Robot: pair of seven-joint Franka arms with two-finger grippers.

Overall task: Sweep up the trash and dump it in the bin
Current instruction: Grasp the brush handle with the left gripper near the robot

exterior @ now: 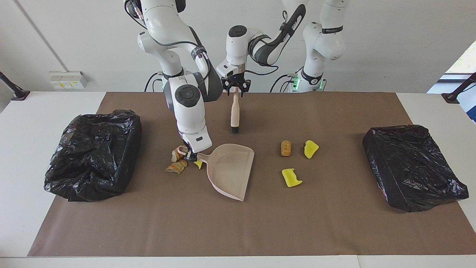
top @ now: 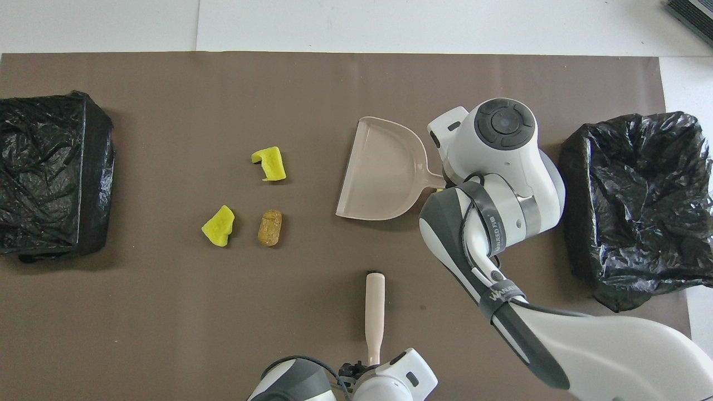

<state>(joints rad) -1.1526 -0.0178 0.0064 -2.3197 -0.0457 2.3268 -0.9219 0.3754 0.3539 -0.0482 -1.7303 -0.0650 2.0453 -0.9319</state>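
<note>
The right arm bends down steeply, wrist tilted, its hand [exterior: 189, 155] low at the tabletop with fingers closed on a dustpan handle [exterior: 199, 155]. The left arm reaches sideways across the robots' end, its hand [exterior: 235, 86] pointing straight down around a brush handle's [exterior: 235, 108] tip
</note>
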